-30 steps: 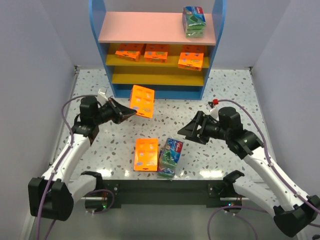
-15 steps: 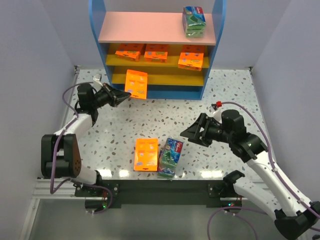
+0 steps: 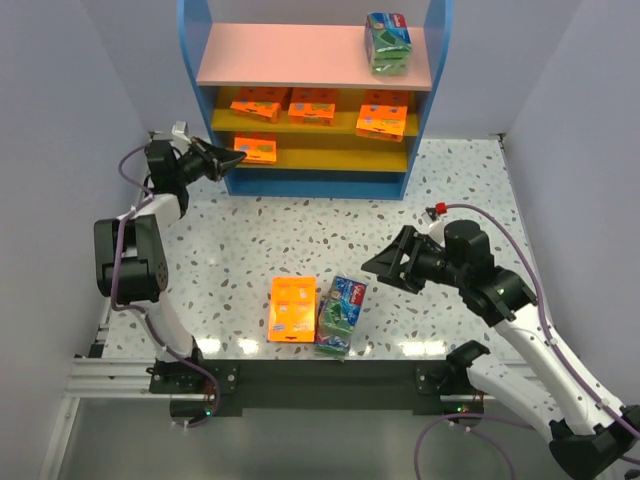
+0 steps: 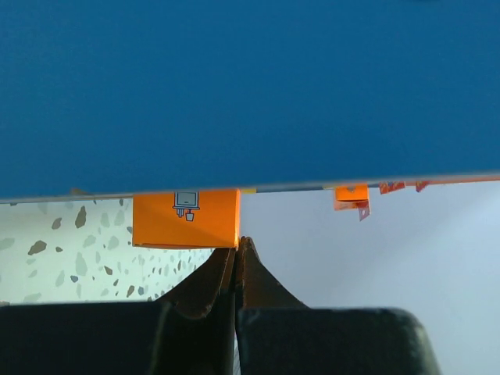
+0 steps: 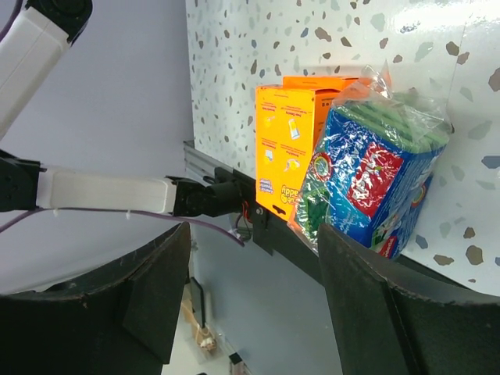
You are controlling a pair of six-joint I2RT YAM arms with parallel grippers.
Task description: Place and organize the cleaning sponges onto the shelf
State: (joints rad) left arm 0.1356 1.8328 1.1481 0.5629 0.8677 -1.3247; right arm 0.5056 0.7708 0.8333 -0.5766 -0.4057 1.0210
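Pinching icon-printed orange pack (image 4: 186, 219), left gripper (image 4: 237, 251)

The table (image 3: 460, 190) is a white top with grey and dark speckles all over. The shelf (image 3: 315, 186) stands on it at the far edge, about centred, blue base flat on the surface. Close to the near edge, roughly mid-table, there's an orange pack (image 3: 292, 309) lying flat with its long side running front to back. Right up against its right side is a green-and-blue pack (image 3: 341, 314) in clear plastic wrap, and the two are touching. From the right wrist camera the wrapped one looks noticeably thicker than the orange one, and its plastic is bunched up at one end.
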